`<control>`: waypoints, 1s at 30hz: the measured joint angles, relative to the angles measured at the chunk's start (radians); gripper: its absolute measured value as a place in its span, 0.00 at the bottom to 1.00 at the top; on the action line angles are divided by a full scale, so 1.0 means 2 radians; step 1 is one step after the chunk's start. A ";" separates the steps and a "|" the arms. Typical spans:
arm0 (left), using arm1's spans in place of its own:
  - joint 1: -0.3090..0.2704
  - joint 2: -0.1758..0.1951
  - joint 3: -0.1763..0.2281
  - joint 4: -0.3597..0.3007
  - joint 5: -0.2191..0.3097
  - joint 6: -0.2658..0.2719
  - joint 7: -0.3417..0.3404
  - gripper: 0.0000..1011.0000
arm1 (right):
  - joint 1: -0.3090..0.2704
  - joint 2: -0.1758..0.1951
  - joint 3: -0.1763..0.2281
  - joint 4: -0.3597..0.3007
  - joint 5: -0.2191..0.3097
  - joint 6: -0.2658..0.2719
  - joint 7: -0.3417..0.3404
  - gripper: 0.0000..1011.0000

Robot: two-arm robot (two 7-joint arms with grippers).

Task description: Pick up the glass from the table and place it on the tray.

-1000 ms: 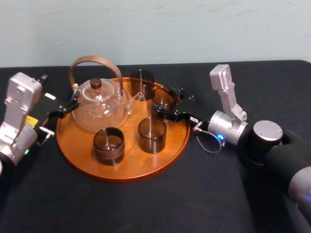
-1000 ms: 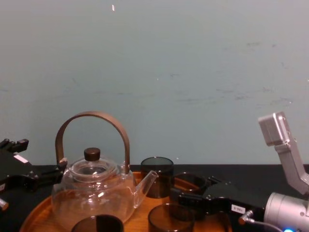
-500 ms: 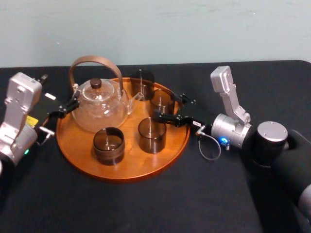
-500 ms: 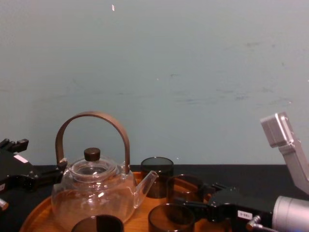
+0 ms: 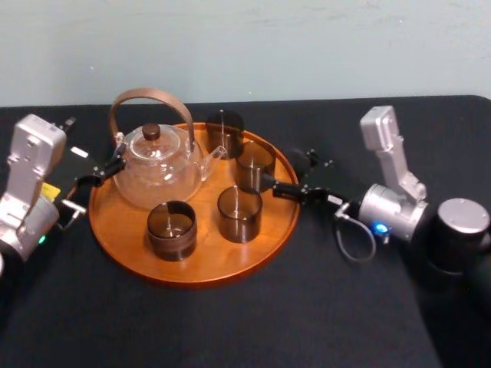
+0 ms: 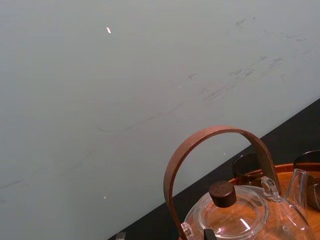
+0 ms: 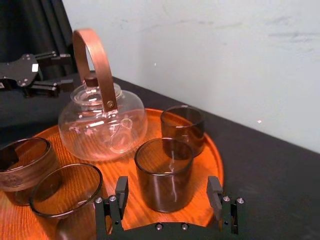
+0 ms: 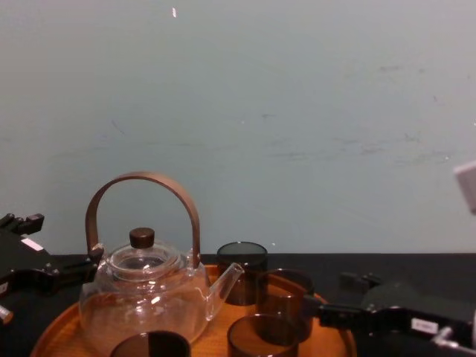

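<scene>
Right pincer (image 5: 281, 169): fingers spread wide, wider than the glass, gripping nothing and touching nothing; its tips sit at the tray's right rim.
Glass (image 5: 255, 165): upright on the tray, just ahead of the pincer's tips and in line with the opening between them; space shows on both sides.
Tray (image 5: 201, 262): lies on the table (image 5: 230, 330), stretching away ahead of the tips.
Second glass (image 5: 224, 132): on the tray, beyond the first.
Third glass (image 5: 240, 213): on the tray, ahead and off to the side.
Banded cup (image 5: 172, 228): farther along that side.
Teapot (image 5: 157, 165): farther ahead, across the tray.
Left pincer (image 5: 103, 172): at the tray's opposite rim beside the teapot, fingers apart, empty.
</scene>
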 joint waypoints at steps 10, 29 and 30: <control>0.000 0.000 0.000 0.000 0.000 0.000 0.000 1.00 | -0.044 0.048 0.020 -0.082 0.023 0.007 -0.020 0.99; 0.000 0.000 0.000 0.000 0.000 0.000 0.000 1.00 | -0.068 0.098 0.063 -0.102 0.062 -0.007 -0.062 0.99; 0.000 0.000 0.000 0.000 0.000 0.000 0.000 1.00 | -0.069 0.100 0.066 -0.100 0.065 -0.008 -0.066 0.99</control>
